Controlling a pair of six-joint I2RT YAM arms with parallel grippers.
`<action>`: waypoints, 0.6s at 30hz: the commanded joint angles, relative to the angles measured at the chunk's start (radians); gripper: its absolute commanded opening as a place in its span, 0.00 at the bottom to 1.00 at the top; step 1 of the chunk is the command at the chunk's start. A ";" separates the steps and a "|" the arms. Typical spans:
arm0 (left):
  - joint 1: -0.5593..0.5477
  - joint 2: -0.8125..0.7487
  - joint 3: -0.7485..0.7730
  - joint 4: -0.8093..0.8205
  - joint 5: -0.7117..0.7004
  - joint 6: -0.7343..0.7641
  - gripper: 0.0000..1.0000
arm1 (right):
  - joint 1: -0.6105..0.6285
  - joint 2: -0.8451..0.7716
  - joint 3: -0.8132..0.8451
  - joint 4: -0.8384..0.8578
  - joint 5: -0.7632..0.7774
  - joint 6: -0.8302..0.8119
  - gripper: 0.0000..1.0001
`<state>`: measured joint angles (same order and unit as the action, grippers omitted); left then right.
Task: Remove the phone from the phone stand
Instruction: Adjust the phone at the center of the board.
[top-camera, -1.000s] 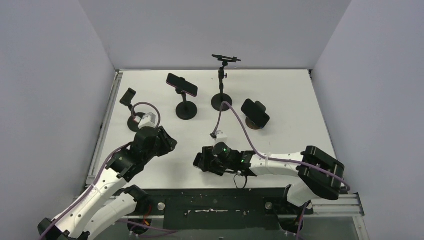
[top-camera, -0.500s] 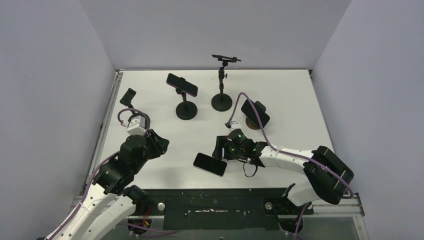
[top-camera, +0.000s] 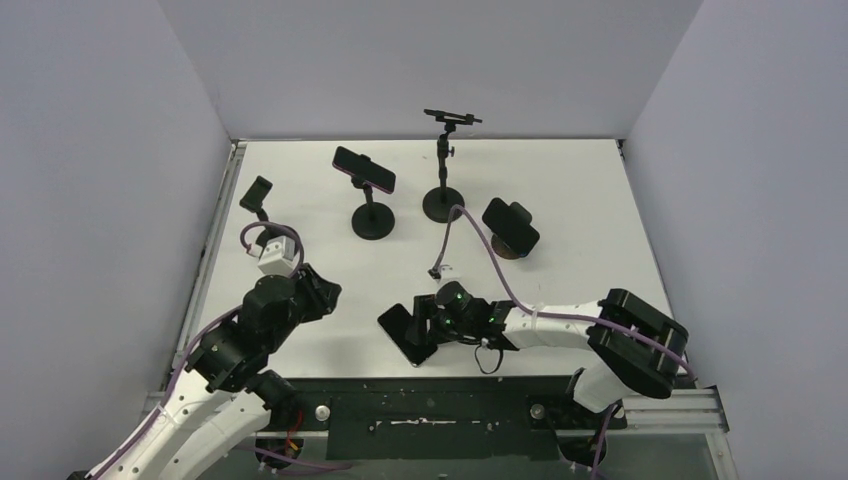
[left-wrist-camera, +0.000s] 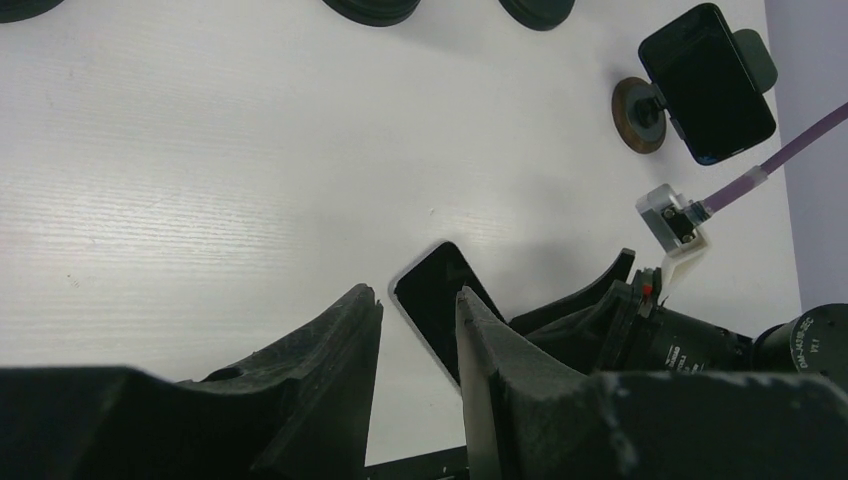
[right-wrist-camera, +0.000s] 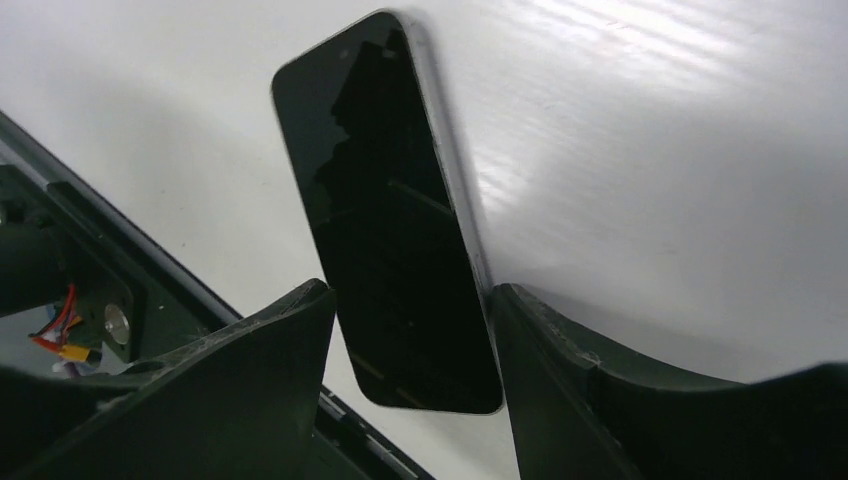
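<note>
A black phone (top-camera: 398, 322) lies screen up near the table's front edge, off any stand. My right gripper (top-camera: 420, 328) is over it, and in the right wrist view both fingertips of the gripper (right-wrist-camera: 412, 295) rest against the long edges of the phone (right-wrist-camera: 390, 200), which sits skewed between them. My left gripper (top-camera: 325, 290) hovers to the left of the phone, empty, its jaws a narrow gap apart (left-wrist-camera: 418, 300). The phone's far end (left-wrist-camera: 440, 290) shows just beyond the left fingers.
A phone on a stand (top-camera: 363, 170) is at the back, with a tall stand and clamp (top-camera: 450, 117) to its right. Another phone on a low stand (top-camera: 510, 227) is at mid right. A small holder (top-camera: 257, 193) is at the left edge. The front rail (top-camera: 430, 400) lies just below the phone.
Half a second ago the phone lay free with my right gripper drawn back beyond it. The right gripper has come back over the phone, which now sits further left and turned. The left arm barely moved.
</note>
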<state>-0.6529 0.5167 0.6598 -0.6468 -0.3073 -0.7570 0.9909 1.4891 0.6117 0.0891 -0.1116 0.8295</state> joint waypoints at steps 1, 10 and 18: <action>-0.029 -0.017 0.004 0.023 -0.033 -0.010 0.32 | 0.094 0.061 0.025 0.044 0.038 0.113 0.60; -0.100 -0.080 0.005 -0.002 -0.120 -0.033 0.32 | 0.170 0.059 0.081 0.005 0.194 0.149 0.60; -0.100 -0.117 0.004 0.054 -0.202 0.052 0.48 | 0.238 -0.085 -0.012 -0.012 0.399 0.134 0.62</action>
<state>-0.7475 0.4213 0.6598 -0.6540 -0.4465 -0.7658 1.2034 1.4746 0.6456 0.0643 0.1627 0.9550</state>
